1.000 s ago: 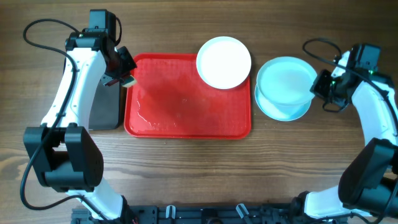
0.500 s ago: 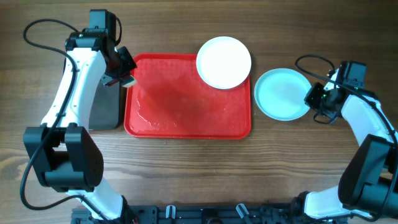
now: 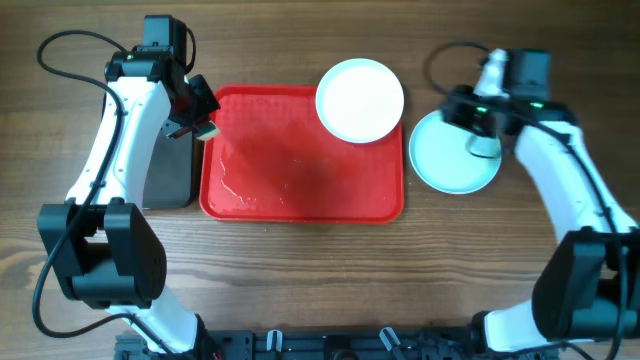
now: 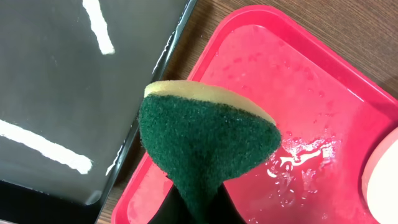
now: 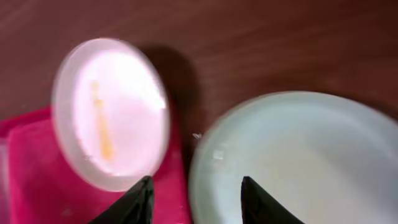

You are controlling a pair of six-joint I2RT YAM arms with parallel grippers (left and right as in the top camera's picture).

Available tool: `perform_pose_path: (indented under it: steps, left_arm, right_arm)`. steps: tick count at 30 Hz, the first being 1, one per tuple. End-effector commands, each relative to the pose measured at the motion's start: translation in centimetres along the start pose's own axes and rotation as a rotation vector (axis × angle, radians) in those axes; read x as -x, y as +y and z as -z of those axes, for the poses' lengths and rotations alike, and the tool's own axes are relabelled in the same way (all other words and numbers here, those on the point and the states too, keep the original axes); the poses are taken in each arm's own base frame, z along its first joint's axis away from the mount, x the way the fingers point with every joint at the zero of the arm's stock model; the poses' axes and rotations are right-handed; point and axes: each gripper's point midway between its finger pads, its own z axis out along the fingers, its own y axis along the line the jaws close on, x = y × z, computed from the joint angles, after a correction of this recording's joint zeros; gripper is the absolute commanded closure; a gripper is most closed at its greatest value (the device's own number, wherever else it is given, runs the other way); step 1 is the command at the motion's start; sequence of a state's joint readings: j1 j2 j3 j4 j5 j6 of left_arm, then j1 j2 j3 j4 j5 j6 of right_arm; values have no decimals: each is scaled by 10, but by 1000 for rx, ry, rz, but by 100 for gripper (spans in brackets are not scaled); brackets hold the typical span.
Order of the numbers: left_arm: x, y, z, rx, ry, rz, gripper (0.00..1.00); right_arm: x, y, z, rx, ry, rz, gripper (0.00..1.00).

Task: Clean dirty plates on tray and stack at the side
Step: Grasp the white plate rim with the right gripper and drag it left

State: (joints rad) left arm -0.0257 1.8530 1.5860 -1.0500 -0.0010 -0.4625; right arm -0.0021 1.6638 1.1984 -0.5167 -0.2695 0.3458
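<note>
The stacking of the pale aqua plate (image 3: 455,160) is judged done, and the remaining dirty plate is being turned to. The right hand (image 5: 196,196) is being held spread and empty directly above that aqua plate, which is lying on the worktop (image 3: 300,280) just off the red tray (image 3: 300,200). The cream plate (image 5: 109,112), streaked with an orange smear, is resting over the tray's corner, just beyond that hand and to one side. A green-and-yellow sponge (image 4: 205,143) is being pinched tight in the left hand (image 4: 196,208), with the black tray (image 4: 56,81) just beside it. Next, the cream plate probably needs gripping by its rim and scrubbing; a sideways reach and a firm pinch are called for.
</note>
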Motion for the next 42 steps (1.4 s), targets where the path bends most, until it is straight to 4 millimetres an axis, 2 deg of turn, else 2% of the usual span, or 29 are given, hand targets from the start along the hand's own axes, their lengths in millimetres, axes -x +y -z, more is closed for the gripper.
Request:
perform_pose_path:
  steps: [1, 4, 6, 13, 22, 29, 34, 42]
  left_arm:
    - [0, -2, 0, -14, -1, 19, 96]
    - [1, -2, 0, -16, -5, 19, 96]
    - [1, -2, 0, -16, -5, 19, 96]
    - [-1, -6, 0, -18, -3, 8, 96]
    - [-5, -17, 0, -30, -8, -20, 96]
    - [-6, -23, 0, -39, -16, -32, 96]
    - [-6, -24, 0, -40, -17, -32, 96]
    - [-5, -24, 0, -40, -18, -32, 96]
  right_arm:
    - [1, 30, -5, -54, -60, -55, 59]
    - [-8, 45, -20, -62, -59, -68, 67]
    - [-20, 57, -36, -56, -31, -54, 72]
    - [-50, 53, -76, -106, 50, -66, 75]
    - [-76, 37, -107, -139, 145, -74, 76]
    - [-80, 39, -108, -120, 169, -46, 94]
    - [-95, 45, -106, -75, 241, 24, 96]
    - [-148, 68, -91, 2, 451, 129, 96]
